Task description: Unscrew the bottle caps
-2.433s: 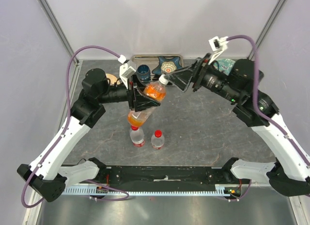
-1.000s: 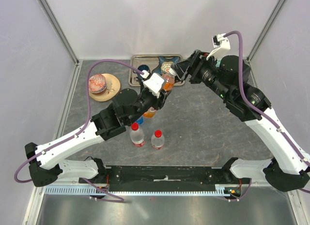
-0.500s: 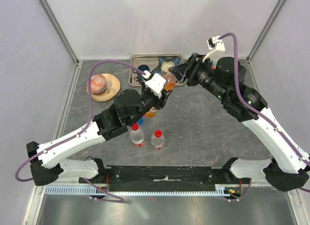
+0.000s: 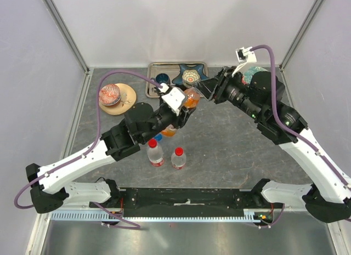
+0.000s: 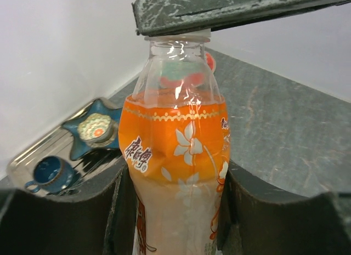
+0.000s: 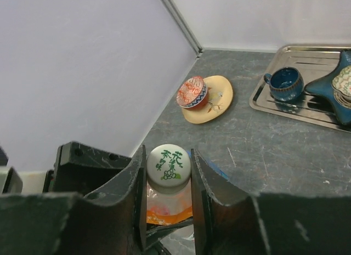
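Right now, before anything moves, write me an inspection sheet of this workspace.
Surface: grey table, scuffed.
Job's things: orange bottle held tilted, white cap on it; two red-capped bottles standing between the arms; a blue cap peeks out behind them, its bottle hidden.
Clutter: metal tray holding blue cup and star dish; patterned bowl on tan plate.
Grippers: left pincer shut on the orange bottle's body; right pincer shut on the white cap.
Cables: purple cable runs along each arm to its wrist.
Surroundings: pale walls, metal corner posts.
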{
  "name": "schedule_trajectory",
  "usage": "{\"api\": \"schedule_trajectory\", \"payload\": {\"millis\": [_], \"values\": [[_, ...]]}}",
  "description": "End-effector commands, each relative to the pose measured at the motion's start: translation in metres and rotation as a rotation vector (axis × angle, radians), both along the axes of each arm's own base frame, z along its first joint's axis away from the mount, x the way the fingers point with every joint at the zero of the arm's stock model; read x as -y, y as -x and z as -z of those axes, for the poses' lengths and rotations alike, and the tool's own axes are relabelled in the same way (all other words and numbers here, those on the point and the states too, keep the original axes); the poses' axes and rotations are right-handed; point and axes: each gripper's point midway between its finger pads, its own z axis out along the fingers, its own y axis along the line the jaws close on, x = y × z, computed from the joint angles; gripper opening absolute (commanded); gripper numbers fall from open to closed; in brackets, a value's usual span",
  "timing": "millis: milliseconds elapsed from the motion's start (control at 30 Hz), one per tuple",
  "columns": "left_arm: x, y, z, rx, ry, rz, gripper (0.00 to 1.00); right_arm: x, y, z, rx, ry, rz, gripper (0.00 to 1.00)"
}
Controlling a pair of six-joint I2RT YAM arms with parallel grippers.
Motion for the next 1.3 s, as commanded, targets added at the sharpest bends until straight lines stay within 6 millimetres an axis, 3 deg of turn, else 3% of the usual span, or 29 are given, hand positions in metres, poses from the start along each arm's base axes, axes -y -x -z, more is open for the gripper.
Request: {"api": "schedule_trajectory", "payload": {"millis": [0,100,267,467,700,933,1067,1233,1267], "values": [[0.009,0.059,-0.051,0.024,0.146,0.320,0.44,0.001,0.016,-0.013,0.137,0.060,-0.095,0.00],[0.012,0.090,-0.061,-0.009,0.163,0.509,0.43,-0.003,0.028,-0.020,0.180,0.060,-0.168,0.00],[0.002,0.140,-0.074,-0.074,0.188,0.845,0.45,-0.015,0.070,-0.037,0.292,0.028,-0.389,0.00],[-0.015,0.174,-0.087,-0.148,0.222,1.140,0.45,-0.019,0.123,-0.055,0.487,-0.022,-0.633,0.00],[-0.025,0.193,-0.091,-0.193,0.221,1.328,0.45,-0.028,0.169,-0.047,0.569,-0.048,-0.945,0.00],[-0.022,0.194,-0.087,-0.200,0.229,1.406,0.45,-0.020,0.207,-0.041,0.634,-0.112,-1.188,0.00],[-0.019,0.191,-0.084,-0.187,0.227,1.413,0.46,-0.017,0.216,-0.026,0.647,-0.108,-1.262,0.00],[-0.016,0.188,-0.082,-0.202,0.213,1.428,0.47,-0.015,0.221,-0.021,0.641,-0.126,-1.307,0.01],[-0.015,0.187,-0.081,-0.199,0.208,1.428,0.47,-0.016,0.220,-0.021,0.640,-0.123,-1.302,0.06]]}}
